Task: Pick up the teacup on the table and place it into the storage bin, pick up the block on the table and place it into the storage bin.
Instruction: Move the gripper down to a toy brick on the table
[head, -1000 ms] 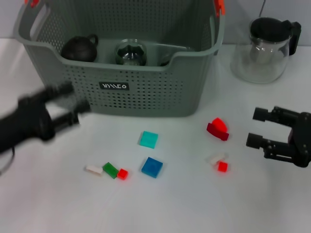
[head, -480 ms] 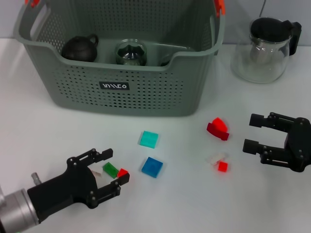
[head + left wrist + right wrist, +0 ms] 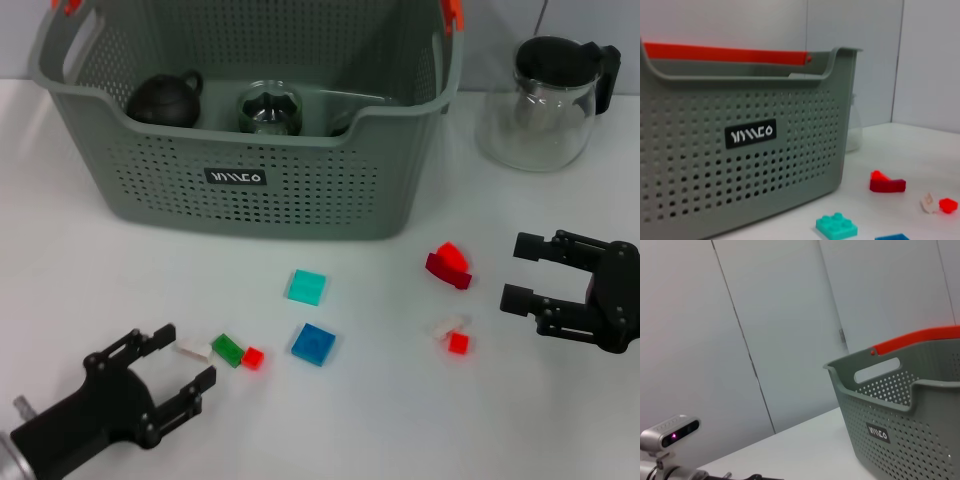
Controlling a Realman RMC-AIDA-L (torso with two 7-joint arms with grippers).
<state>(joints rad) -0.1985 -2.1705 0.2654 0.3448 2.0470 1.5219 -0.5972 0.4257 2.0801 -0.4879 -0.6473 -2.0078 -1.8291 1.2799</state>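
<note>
The grey-green storage bin point(image 3: 300, 190) stands at the back of the table, also filling the left wrist view point(image 3: 700, 165). Inside it sit a glass teacup point(image 3: 268, 108) and a dark round pot point(image 3: 163, 98); no teacup stands on the table. Loose blocks lie in front: teal point(image 3: 306, 287), blue point(image 3: 313, 344), green point(image 3: 227, 350), small red point(image 3: 252, 357), white point(image 3: 193, 349). My left gripper point(image 3: 185, 355) is open at the lower left, its fingertips just short of the white block. My right gripper point(image 3: 516, 270) hangs open to the right of a dark red block point(image 3: 448, 265).
A glass teapot with a black lid point(image 3: 545, 100) stands at the back right. A white piece point(image 3: 446, 326) and a small red block point(image 3: 458, 343) lie near the right gripper. In the left wrist view the teal block point(image 3: 836, 225) and red block point(image 3: 887, 183) lie before the bin.
My left arm swung from the bin's front down to the green and red blocks, then drew back toward the lower left, still open. The right gripper shifted only slightly. No block moved.
</note>
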